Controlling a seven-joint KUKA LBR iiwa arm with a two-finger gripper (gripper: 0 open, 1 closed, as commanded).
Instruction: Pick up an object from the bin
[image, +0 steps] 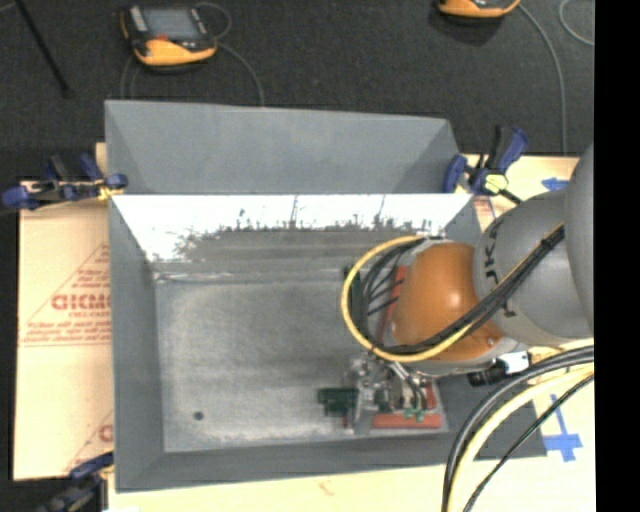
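Observation:
My gripper is low in the bin's front right corner, under the orange wrist cover. Just to its left lies a small dark green thing, touching or almost touching the gripper. A flat red-orange thing lies on the floor right below the gripper, against the front wall; the gripper hides part of it. Whether either thing is gripped cannot be told.
The arm and its looped cables come in from the right and cover the bin's right side. A tiny dark speck sits on the floor at the front left. The bin's walls slope inward close in front of and to the right of the gripper.

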